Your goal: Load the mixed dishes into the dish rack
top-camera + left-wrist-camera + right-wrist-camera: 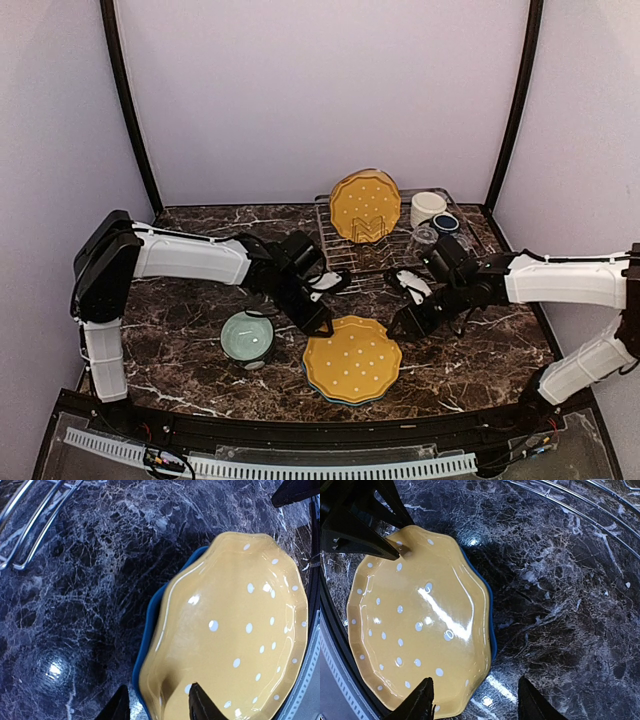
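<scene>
Silver rack (pixel 345 255) holds your yellow plate (pixel 365 205), cream mug (pixel 428 208), navy mug (pixel 446 222), glass (pixel 425 238) — left end effector (pixel 160 702) half-open round another plate (pixel 235 630), right end effector (pixel 477 700) wide.

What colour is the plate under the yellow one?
Blue. The lower plate shows best in left wrist view.

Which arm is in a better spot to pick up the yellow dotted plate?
Probably the left. The left gripper has jaws straddling the rim of the yellow white-dotted scalloped plate, one tip touching it. The right gripper just hovers open beside that rim.
</scene>
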You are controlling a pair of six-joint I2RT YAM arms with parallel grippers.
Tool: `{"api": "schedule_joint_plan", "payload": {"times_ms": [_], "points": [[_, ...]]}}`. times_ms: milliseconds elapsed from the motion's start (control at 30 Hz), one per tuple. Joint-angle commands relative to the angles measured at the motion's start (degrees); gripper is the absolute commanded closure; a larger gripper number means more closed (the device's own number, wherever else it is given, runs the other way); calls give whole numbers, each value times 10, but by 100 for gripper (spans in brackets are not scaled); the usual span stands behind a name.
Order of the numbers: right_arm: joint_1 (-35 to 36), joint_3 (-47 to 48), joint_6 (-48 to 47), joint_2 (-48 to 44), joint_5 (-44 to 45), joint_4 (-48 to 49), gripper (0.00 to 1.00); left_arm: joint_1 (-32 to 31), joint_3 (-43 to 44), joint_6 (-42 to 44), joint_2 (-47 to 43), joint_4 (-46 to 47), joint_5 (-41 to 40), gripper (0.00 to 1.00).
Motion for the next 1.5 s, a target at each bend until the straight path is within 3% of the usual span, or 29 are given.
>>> {"api": "schedule_joint_plan", "payload": {"times_ms": [0, 267, 400, 767, 1033, 1467], "points": [[6, -18, 26, -5, -22, 37, 45, -1, 18, 14, 8, -30, 22, 66], [8, -26, 28, 8, -21, 40, 46, -1, 15, 17, 12, -31, 29, 91], [8, -22, 29, 3, -13, 34, 46, -1, 18, 15, 10, -35, 25, 99], [8, -5, 39, -16, 5, 19, 39, -1, 19, 6, -42, -22, -7, 99], [7, 21, 31, -5, -24, 35, 29, -1, -40, 4, -122, 86, -29, 99], [2, 45, 3, 78, -120, 104, 32, -1, -137, 9, -213, 205, -35, 99]]}}
